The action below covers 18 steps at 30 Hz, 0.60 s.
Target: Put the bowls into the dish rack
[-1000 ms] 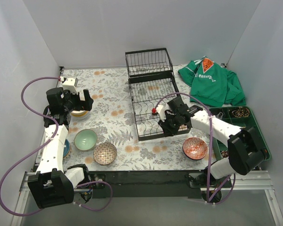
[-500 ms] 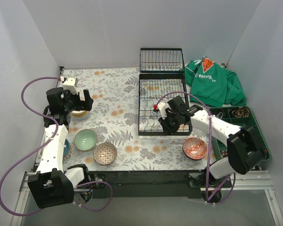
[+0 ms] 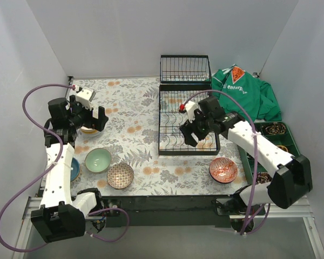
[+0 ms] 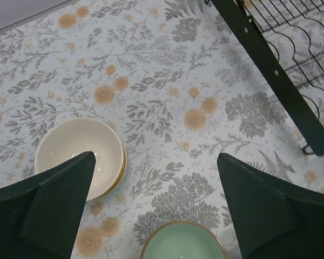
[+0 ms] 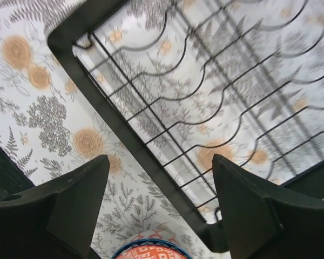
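Above the table (image 3: 130,103), both jaws wide

White tablecloth (image 3: 135,108) with grey fern and orange flower print covers the table, a crumpled green sweatshirt (image 3: 243,97) with white lettering lies in the far right corner, and a green compartmented plastic tray (image 3: 292,142) holding small brownish items sits just nearer along the right edge.

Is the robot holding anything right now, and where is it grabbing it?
Nothing is held. The left end effector is open near the cream bowl, and the right end effector is open above the dish rack.
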Available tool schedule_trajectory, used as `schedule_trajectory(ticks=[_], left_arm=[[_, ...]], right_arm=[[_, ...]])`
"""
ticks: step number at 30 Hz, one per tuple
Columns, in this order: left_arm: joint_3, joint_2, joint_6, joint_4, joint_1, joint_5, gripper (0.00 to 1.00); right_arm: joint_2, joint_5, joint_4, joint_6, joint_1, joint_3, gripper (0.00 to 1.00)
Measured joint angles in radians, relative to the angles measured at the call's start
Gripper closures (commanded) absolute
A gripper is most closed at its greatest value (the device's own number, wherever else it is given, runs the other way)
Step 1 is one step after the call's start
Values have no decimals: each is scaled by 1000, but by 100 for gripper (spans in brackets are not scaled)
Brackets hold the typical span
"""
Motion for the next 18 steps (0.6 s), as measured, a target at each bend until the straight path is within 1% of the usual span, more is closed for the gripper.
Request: schedule_trajectory(ticks=[1, 5, 8, 9, 11, 12, 13, 14, 15, 17, 18], left_arm=[[20, -1, 24, -31, 0, 12, 3], [77, -40, 181, -225, -16, 66, 7], [77, -94, 345, -402, -56, 96, 7], [77, -111, 417, -467, -69, 109, 9], [77, -138, 557, -609, -93, 137, 9], [77, -149, 601, -658, -102, 146, 9], [77, -165, 658, -718, -126, 151, 9], [77, -175, 679, -746, -140, 154, 9], [76, -188, 703, -771, -173, 147, 12], [71, -206, 765, -828, -293, 133, 15], [71, -200, 777, -843, -319, 127, 15]], right_arm=[[-19, 0, -6, 4, 0, 27, 1], [-92, 31, -14, 18, 0, 89, 1], [-130, 93, -16, 20, -2, 105, 1], [-134, 117, -15, 21, -3, 107, 1], [-132, 166, -13, 37, -19, 110, 1], [-127, 179, -14, 48, -33, 111, 1], [-115, 195, -17, 66, -55, 117, 1], [-106, 201, -17, 75, -70, 121, 1], [-90, 209, -16, 92, -95, 130, 1], [-62, 223, -11, 108, -129, 148, 2], [-47, 228, -11, 111, -142, 163, 2]])
